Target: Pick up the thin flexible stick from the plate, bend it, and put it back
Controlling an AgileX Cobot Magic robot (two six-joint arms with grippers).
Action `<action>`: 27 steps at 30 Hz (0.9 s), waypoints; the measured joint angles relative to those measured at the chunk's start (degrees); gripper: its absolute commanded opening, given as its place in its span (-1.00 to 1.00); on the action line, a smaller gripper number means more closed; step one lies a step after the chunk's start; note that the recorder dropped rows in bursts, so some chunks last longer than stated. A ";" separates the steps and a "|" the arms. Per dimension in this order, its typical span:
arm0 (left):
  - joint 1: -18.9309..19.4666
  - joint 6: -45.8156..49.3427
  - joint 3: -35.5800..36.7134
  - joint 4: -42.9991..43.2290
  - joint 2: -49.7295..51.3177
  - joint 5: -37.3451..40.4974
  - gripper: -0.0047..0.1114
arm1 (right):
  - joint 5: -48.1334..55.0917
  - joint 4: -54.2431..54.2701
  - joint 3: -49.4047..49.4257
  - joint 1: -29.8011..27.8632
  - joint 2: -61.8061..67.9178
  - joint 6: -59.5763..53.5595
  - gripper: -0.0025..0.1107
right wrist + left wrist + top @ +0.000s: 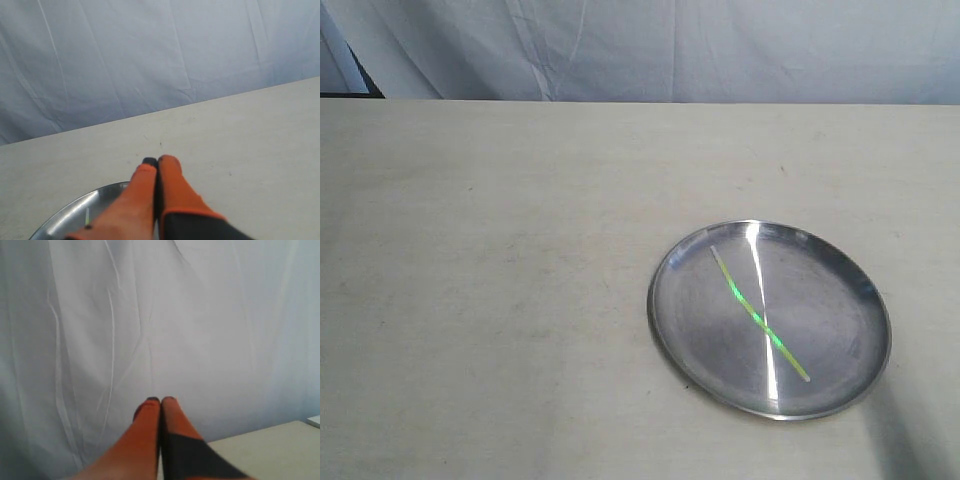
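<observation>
The round silver plate (690, 330) lies on the table at the right of the exterior view. The thin yellow-green stick (758, 314) rests across its middle, slanting from upper left to lower right, crossed by a white glare streak. Neither gripper shows in the exterior view. In the right wrist view my right gripper (157, 161) is shut, orange fingers pressed together, above the plate's rim (75, 210); a short green bit of the stick (87, 216) shows there. My left gripper (160, 400) is shut too, facing the cloth backdrop, away from the plate.
A pale beige table (490, 270) fills the scene, with a wrinkled white cloth backdrop (650, 45) behind its far edge. A dark shadow falls at the table's lower right corner (915, 440).
</observation>
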 measured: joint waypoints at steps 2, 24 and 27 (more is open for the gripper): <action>4.19 -1.49 5.49 -0.53 -3.48 -3.22 -0.92 | 0.00 0.00 0.00 0.00 0.00 0.00 -0.95; 11.78 -7.62 11.94 -15.23 -13.74 -8.52 -0.92 | 0.00 0.09 0.00 0.00 0.00 0.00 -0.95; 11.78 -12.61 8.44 -1.40 -13.74 -8.89 -0.92 | 0.00 0.09 0.00 0.00 0.00 0.00 -0.95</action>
